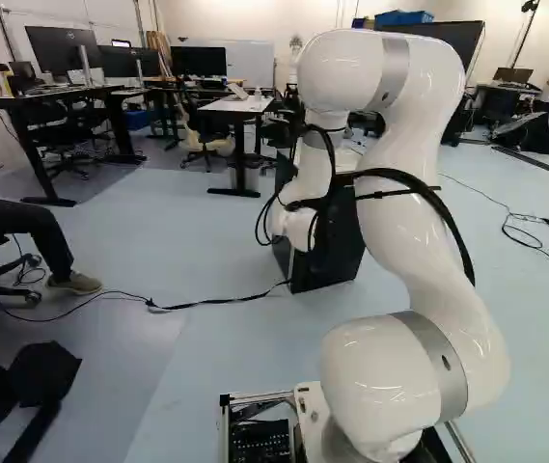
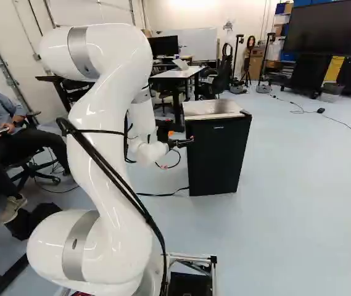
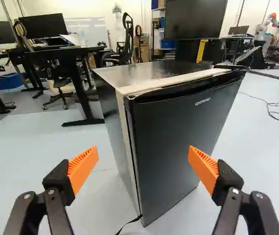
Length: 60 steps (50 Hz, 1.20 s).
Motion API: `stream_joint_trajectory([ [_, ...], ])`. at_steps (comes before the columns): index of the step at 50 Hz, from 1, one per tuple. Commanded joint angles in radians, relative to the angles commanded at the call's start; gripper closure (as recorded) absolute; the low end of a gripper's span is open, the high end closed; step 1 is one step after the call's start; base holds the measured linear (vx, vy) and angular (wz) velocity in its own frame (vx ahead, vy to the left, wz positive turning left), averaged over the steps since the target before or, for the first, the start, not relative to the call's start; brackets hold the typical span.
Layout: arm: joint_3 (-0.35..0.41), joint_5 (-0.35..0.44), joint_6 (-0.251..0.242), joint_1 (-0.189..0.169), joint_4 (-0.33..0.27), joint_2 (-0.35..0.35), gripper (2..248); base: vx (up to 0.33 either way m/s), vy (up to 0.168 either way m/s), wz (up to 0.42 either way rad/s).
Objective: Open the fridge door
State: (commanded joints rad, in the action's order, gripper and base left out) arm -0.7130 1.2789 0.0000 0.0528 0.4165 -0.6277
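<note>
Gripper [image 3: 143,164] is spread wide, grasping nothing; fridge [image 3: 154,73] sits at its 12 o'clock, door [image 3: 178,137] closed. Main risk: driving straight in likely butts the gripper into the door's near edge, shoving or tipping the fridge instead of opening it.

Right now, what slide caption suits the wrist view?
Open claw facing a dark fridge, its door shut.
</note>
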Motion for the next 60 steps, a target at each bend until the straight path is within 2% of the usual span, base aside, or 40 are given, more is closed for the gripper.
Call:
stream_joint_trajectory([
  [60,-0.174,0.000,0.000,0.018,0.052,-0.114,3,0.000,0.000,0.000],
])
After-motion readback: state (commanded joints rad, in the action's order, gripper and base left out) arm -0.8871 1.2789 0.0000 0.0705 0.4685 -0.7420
